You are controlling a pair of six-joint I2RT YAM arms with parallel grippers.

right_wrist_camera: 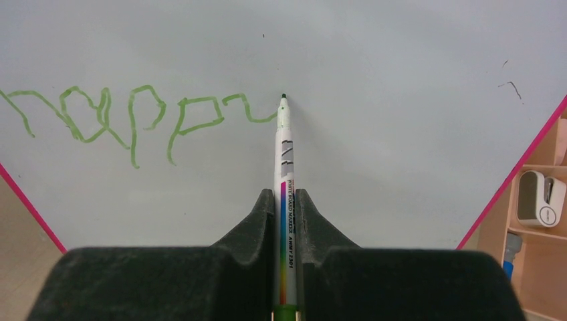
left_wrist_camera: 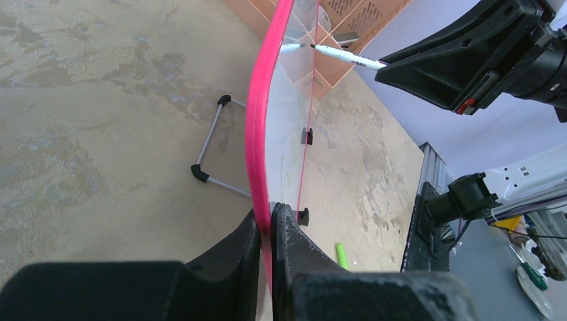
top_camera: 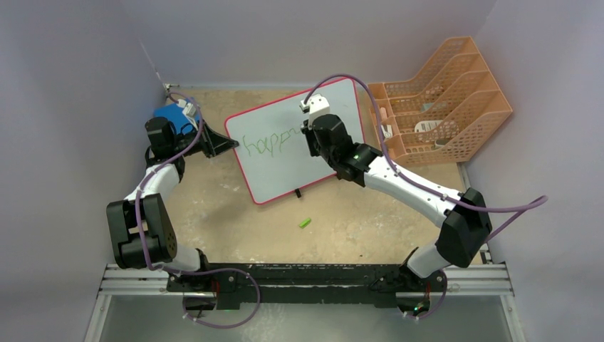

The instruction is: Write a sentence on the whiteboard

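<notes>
The whiteboard [top_camera: 285, 171] with its red rim stands tilted on the table, also in the left wrist view [left_wrist_camera: 257, 120] and the right wrist view [right_wrist_camera: 401, 134]. Green letters of the sentence [top_camera: 269, 142] read "happ" plus part of another letter [right_wrist_camera: 134, 117]. My left gripper [left_wrist_camera: 271, 214] is shut on the board's left rim [top_camera: 226, 142]. My right gripper [right_wrist_camera: 285, 200] is shut on a white marker [right_wrist_camera: 285, 167], its tip touching the board at the end of the writing. The marker also shows in the left wrist view [left_wrist_camera: 348, 57].
A green marker cap [top_camera: 305, 223] lies on the table in front of the board, also in the left wrist view [left_wrist_camera: 342, 254]. An orange file rack [top_camera: 441, 107] stands at the back right. A blue pad [top_camera: 171, 117] sits behind my left arm.
</notes>
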